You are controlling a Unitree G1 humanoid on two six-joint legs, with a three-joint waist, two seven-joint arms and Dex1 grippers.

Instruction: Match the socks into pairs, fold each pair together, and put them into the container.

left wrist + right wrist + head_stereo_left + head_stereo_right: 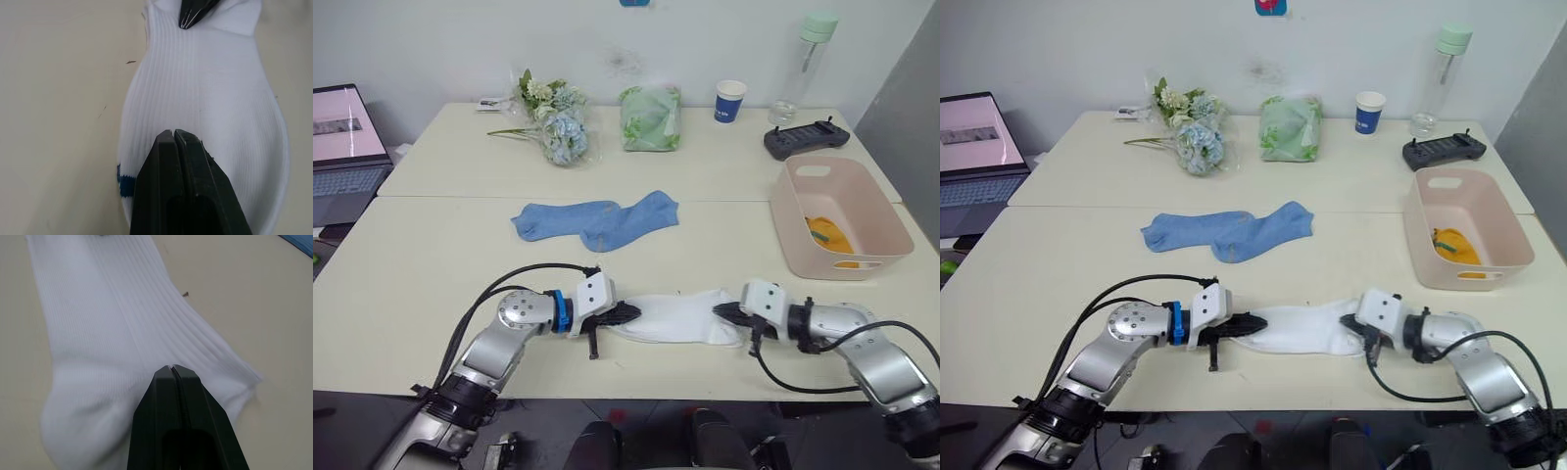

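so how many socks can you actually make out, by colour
light blue socks: 2, overlapping
white sock: 1 seen, lying flat under left tool and right tool; a second underneath cannot be told
yellow sock bundle in the pink basin: 1, number inside unclear
total: at least 4

My table point(431, 284) is pale cream, with a seam running across it between a near part and a far part. Along its far edge I see a bunch of blue and white flowers point(556, 122), a green cloth bundle in clear plastic point(651, 118), a blue-and-white paper cup point(729, 101) and a clear bottle with a pale green cap point(805, 67). A black handheld controller point(806, 138) lies near the far right corner. Off the left edge stands an open laptop point(344, 147).
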